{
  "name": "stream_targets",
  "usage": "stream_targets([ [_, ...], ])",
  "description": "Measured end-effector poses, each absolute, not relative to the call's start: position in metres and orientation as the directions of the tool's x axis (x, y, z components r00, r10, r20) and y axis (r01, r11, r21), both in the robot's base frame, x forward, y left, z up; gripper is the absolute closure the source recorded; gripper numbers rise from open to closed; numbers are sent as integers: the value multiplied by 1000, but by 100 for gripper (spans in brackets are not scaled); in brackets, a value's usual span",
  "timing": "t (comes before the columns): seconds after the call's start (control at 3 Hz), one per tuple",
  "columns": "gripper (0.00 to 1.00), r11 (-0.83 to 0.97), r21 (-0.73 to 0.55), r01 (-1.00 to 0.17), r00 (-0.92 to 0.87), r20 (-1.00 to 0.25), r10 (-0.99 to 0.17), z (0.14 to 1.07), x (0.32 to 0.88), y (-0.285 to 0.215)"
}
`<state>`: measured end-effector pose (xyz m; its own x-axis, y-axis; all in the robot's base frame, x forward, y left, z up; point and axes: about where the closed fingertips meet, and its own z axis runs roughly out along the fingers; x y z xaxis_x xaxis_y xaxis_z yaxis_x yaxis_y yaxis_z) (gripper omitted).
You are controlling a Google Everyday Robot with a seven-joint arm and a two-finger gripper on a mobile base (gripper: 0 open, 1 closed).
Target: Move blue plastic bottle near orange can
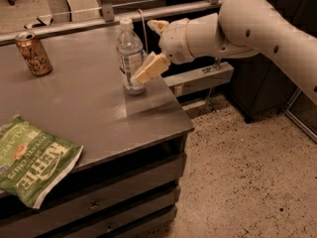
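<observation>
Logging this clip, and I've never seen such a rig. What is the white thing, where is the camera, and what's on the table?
The white tube is a robot arm, reaching in from the picture's right. There is one view, looking down on the grey table; the camera's mount is unknown. At the arm's end is the gripper: two cream fingers, open, at the blue plastic bottle standing near the table's right edge. One finger crosses in front of it; contact is unclear, and nothing is lifted. The orange can stands far left, and a green chip bag lies near left.
</observation>
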<state>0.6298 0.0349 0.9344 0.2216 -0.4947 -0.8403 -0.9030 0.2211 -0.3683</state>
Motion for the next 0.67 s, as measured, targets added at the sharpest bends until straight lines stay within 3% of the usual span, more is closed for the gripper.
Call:
stream_targets([
  [0.33, 0, 252, -279, -927, 167, -906, -389, 929, 641, 48],
  [0.67, 16, 244, -164, -956, 79, -943, -324, 926, 645, 61],
])
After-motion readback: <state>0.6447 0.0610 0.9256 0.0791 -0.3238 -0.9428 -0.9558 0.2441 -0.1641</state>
